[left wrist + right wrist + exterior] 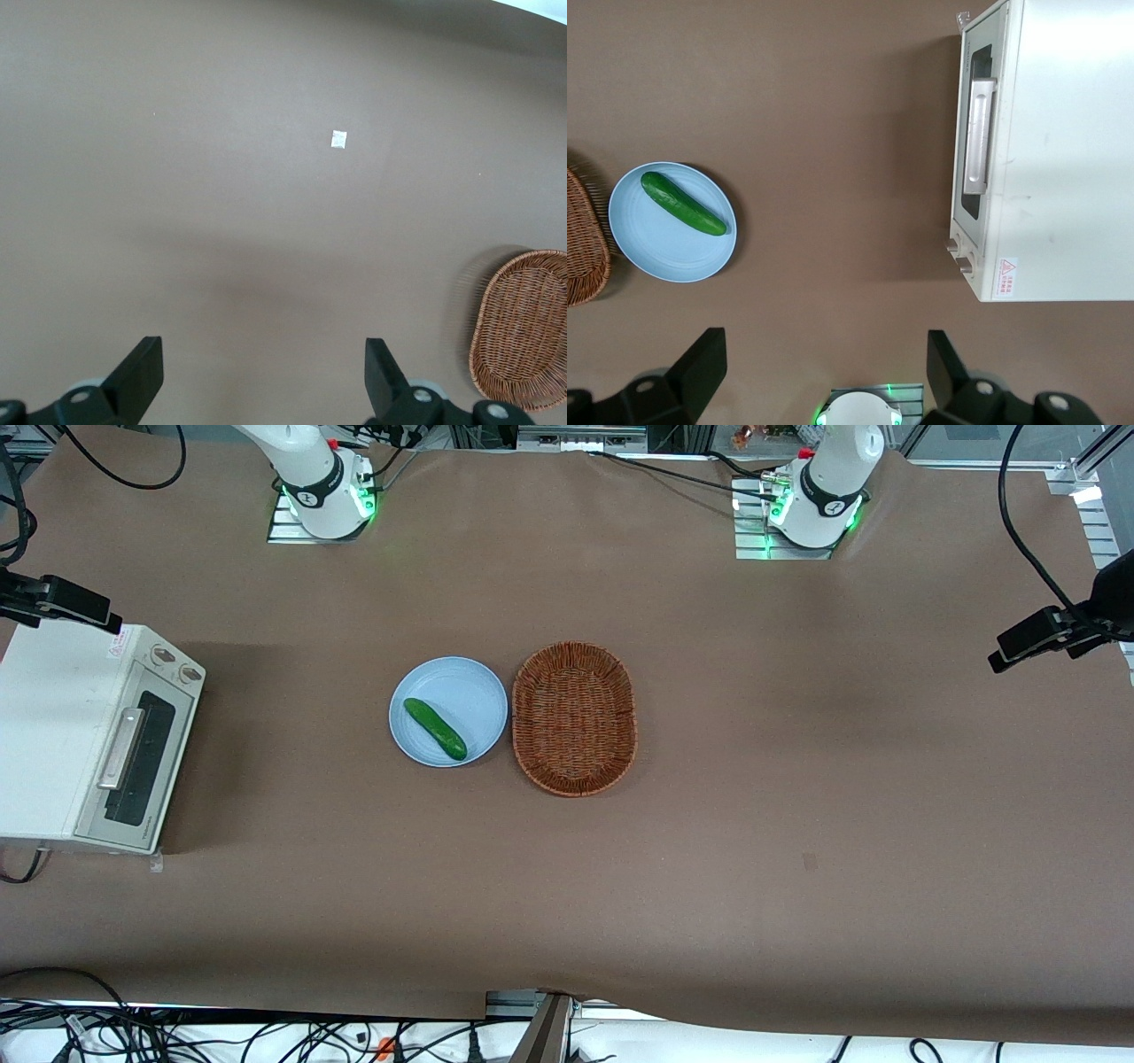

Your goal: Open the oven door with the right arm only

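The cream-white toaster oven (62,726) stands at the working arm's end of the table. Its oven door (142,757), with dark glass and a silver bar handle (121,748), is shut. The right wrist view shows the door (964,115) and the handle (978,133) from high above. My gripper (824,354) is open and empty, with its fingers (704,359) spread wide. It hangs high over the table. In the front view the right arm's lower part (319,478) shows; the gripper is at the left edge there.
A light blue plate (469,691) with a green cucumber (435,728) lies mid-table, also in the right wrist view (656,243). A wicker basket (574,717) lies beside it. The two-knob control strip (177,664) is next to the door. Black grippers hang at both table ends.
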